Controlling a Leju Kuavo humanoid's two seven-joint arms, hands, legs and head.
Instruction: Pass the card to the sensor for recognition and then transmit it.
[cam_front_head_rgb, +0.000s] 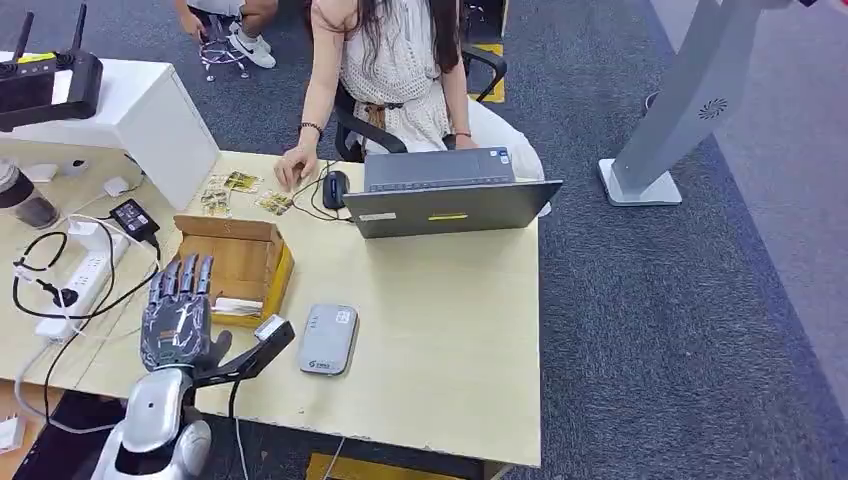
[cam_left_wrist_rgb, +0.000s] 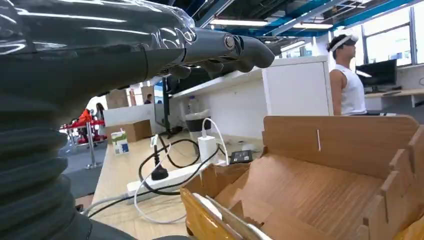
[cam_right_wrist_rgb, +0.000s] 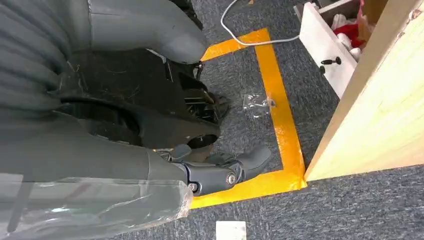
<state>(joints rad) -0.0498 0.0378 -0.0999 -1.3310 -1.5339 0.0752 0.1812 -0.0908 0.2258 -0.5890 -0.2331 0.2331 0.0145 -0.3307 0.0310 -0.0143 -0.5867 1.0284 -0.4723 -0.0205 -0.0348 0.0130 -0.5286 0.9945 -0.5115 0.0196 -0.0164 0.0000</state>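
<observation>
The robot's left hand (cam_front_head_rgb: 178, 312), fingers spread and empty, is beside the wooden card box (cam_front_head_rgb: 237, 262), poised to pick a card (cam_front_head_rgb: 238, 306); the grey sensor (cam_front_head_rgb: 328, 339) waits just right.

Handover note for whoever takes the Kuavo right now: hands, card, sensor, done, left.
Left hand: over the table edge, fingers stretched toward the wooden box, holding nothing.
Right hand: hanging by the table side above the floor, fingers open, nothing in them.
Card: a white card lies at the near end of the wooden box, just ahead of the left hand's fingers.
Sensor: the grey reader lies flat on the table, right of the box.
Done: nothing visible yet; card not picked up.
Left: grasp the card, present it to the reader, then pass it on; a person sits at the laptop across the table.
</observation>
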